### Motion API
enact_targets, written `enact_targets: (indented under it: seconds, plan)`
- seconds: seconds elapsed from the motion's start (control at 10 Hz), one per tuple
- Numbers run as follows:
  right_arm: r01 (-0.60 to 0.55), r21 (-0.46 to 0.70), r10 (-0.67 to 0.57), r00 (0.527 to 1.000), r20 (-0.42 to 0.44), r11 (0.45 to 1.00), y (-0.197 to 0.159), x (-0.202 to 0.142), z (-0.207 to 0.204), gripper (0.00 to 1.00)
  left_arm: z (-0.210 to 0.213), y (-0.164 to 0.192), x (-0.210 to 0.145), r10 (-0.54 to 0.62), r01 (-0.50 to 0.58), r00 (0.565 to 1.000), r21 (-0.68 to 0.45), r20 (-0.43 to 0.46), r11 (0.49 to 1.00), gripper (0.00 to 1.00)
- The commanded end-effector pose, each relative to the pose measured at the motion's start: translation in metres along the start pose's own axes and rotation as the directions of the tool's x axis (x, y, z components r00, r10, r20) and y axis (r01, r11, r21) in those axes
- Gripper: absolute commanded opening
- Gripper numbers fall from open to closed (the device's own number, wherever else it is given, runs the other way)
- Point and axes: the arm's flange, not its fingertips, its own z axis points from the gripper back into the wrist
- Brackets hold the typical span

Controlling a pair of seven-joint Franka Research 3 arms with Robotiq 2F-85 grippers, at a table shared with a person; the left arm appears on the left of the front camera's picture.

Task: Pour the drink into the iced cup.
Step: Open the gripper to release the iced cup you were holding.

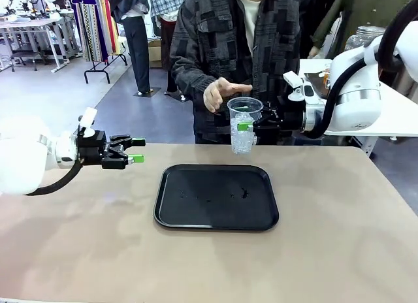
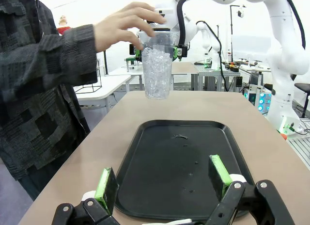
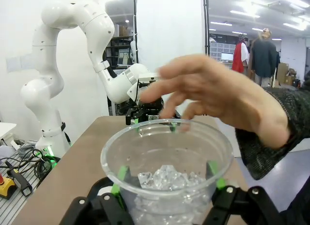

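My right gripper (image 1: 251, 126) is pinching the iced cup (image 1: 243, 125). It holds the cup up in the air over the far edge of the table (image 1: 339, 238), just past the far side of the black tray (image 1: 215, 196). The clear cup is upright and has ice in it. A person's hand (image 1: 221, 93) is just above the cup's rim; I cannot tell if it touches. My left gripper (image 1: 134, 150) is spread wide with nothing in it, near the table's left edge, beside the tray.
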Motion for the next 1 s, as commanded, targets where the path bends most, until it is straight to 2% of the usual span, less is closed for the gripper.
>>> enact_targets:
  seconds: [0.0,0.9]
  plan:
    - [-0.015,0.000,0.015,1.000,0.001,1.000,0.0021,0.0039,-0.0004,0.81,-0.0013,0.0007,0.0026,0.004,-0.004,1.000,0.001,-0.005,1.000,1.00]
    - [-0.015,0.000,0.015,1.000,0.001,1.000,0.0021,0.0039,-0.0004,0.81,-0.0013,0.0007,0.0026,0.004,-0.004,1.000,0.001,-0.005,1.000,1.00]
